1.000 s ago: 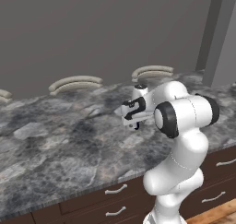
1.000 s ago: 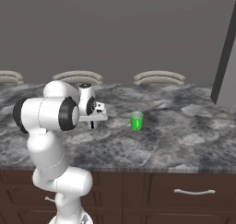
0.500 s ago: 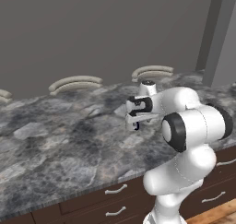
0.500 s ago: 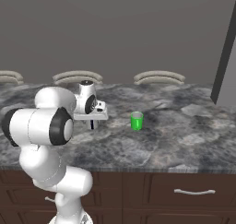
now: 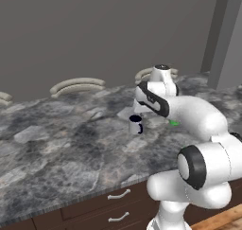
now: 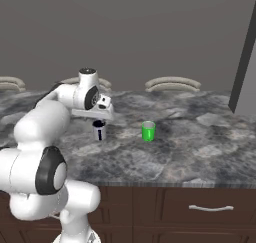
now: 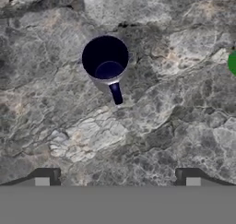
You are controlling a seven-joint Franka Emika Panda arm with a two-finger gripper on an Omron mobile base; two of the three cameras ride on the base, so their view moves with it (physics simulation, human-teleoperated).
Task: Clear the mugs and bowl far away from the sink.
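Right base view, left to right: the arm reaches over the grey marble counter [image 6: 200, 147]; the gripper [image 6: 100, 118] hangs just above the white mug with navy interior [image 6: 99, 130], apart from it. The green mug [image 6: 148, 131] stands upright near it at 3 o'clock. Hand view: the white mug [image 7: 107, 64] sits upright, handle toward 6 o'clock; the two fingertips [image 7: 45, 178] stand wide apart, gripping nothing.
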